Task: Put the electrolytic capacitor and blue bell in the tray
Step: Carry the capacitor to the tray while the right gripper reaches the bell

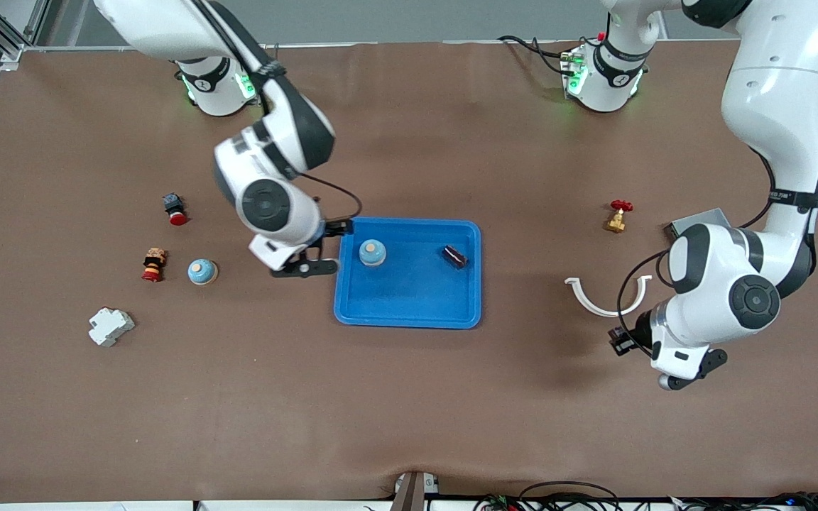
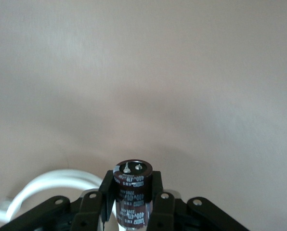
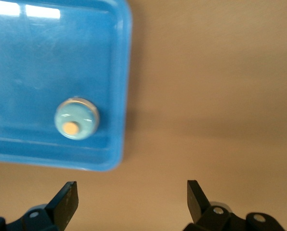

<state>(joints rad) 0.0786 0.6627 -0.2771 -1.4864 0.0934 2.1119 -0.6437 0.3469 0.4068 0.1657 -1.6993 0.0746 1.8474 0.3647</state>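
Note:
The bright-blue tray (image 1: 409, 312) lies mid-table. In it stand a blue bell (image 1: 372, 253) (image 3: 77, 118) and a dark cylinder (image 1: 454, 256) that lies on its side. My left gripper (image 1: 622, 342) (image 2: 133, 192) hangs over bare table toward the left arm's end, shut on a dark brown electrolytic capacitor (image 2: 133, 185) whose two terminals show on top. My right gripper (image 1: 332, 248) (image 3: 131, 197) is open with nothing in it, just outside the tray rim (image 3: 118, 120) on the right arm's side, beside the bell.
A second blue bell (image 1: 202, 271), a red-and-orange stacked part (image 1: 154, 264), a red push button (image 1: 175, 208) and a white block (image 1: 111, 326) lie toward the right arm's end. A white C-shaped clip (image 1: 608, 301) (image 2: 42, 187), a brass valve (image 1: 618, 216) and a grey box (image 1: 696, 223) lie near the left gripper.

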